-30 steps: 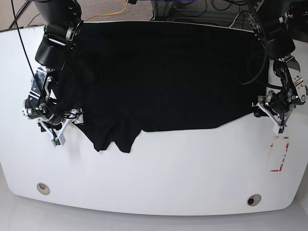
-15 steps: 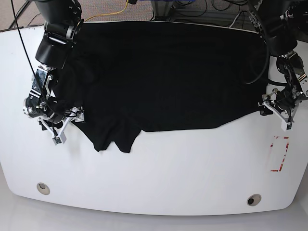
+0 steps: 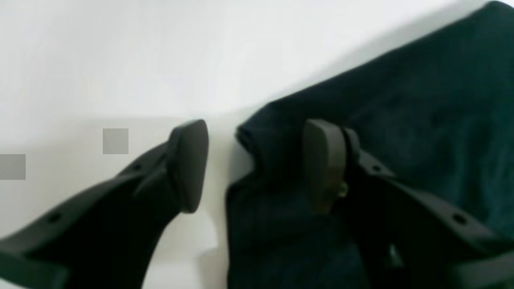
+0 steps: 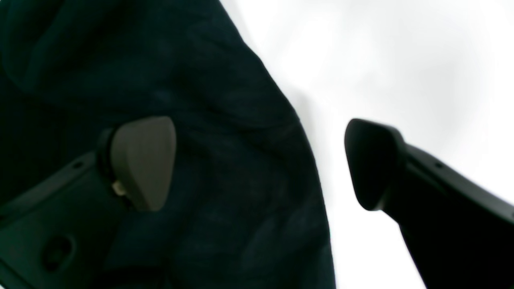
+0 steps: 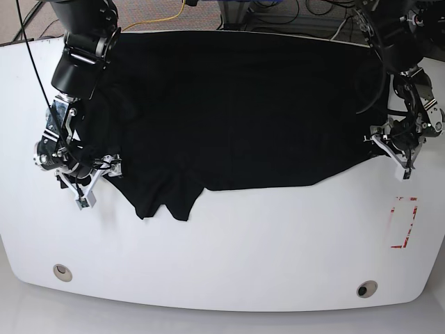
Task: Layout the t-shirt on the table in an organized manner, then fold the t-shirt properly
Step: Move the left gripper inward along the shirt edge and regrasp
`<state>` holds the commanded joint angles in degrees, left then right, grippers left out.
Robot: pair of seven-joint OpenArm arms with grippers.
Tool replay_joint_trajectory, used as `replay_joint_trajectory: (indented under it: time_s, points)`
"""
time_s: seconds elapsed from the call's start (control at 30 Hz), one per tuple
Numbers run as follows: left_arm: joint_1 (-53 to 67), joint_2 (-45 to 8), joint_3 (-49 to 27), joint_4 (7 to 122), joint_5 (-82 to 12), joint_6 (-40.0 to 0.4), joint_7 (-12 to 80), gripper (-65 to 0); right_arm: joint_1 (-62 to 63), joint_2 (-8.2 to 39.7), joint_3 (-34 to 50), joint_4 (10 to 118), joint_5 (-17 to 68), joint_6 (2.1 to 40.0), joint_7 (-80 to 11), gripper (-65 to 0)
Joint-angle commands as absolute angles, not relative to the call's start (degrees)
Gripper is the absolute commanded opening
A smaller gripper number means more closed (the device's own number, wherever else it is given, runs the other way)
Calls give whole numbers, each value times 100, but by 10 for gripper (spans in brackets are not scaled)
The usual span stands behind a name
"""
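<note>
The black t-shirt (image 5: 236, 104) lies spread over the far half of the white table (image 5: 264, 243), with a sleeve hanging toward the front left. At its right corner my left gripper (image 5: 391, 154) stands open. In the left wrist view that gripper (image 3: 257, 164) straddles the shirt's corner (image 3: 281, 132), one finger (image 3: 325, 160) over the fabric and the other (image 3: 188, 164) over bare table. My right gripper (image 5: 97, 182) is open at the shirt's left edge. In the right wrist view it (image 4: 259, 162) straddles the hem (image 4: 241, 180), with one finger (image 4: 144, 160) above cloth and the other (image 4: 373, 160) above table.
Two round grommet holes (image 5: 62, 271) (image 5: 366, 288) sit near the front edge. A red tape mark (image 5: 405, 223) lies at the front right. Cables (image 5: 306, 14) run on the floor behind the table's far edge.
The left gripper has moved toward the back and inward, onto the shirt's right corner. The right gripper has stayed at the shirt's left edge.
</note>
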<state>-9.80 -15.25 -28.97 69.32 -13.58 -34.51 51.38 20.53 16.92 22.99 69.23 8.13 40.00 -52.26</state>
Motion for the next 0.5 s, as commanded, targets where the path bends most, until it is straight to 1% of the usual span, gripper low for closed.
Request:
replay_joint_trajectory:
  time_s: [0.17, 0.2, 0.27, 0.33, 0.37, 0.47, 0.5]
  points:
    - [-980, -1473, -2897, 6932, -1358, -3459, 5138, -301, 2044, 1692, 2299, 6923, 813, 4000, -5226, 0]
    - [-971, -1473, -2897, 6932, -1358, -3459, 5138, -322, 2044, 1692, 2308, 6923, 813, 4000, -5226, 0]
    - [-971, -1473, -2888, 6932, -1358, -3459, 5138, -375, 2044, 1692, 2308, 6923, 813, 4000, -5226, 0]
    - [-971, -1464, -2888, 6941, -1358, -3459, 5138, -449, 2044, 1692, 2308, 6923, 813, 4000, -5226, 0]
    - [-971, -1464, -2888, 6941, -1358, -3459, 5138, -510, 2044, 1692, 2308, 6923, 813, 4000, -5226, 0]
    - [-971, -1464, -2835, 6941, -1358, -3468, 5138, -629, 2044, 1692, 2308, 6923, 813, 4000, -5226, 0]
    - [-971, -1464, -2800, 6941, -1358, -3477, 5138, -644, 2044, 1692, 2308, 6923, 813, 4000, -5226, 0]
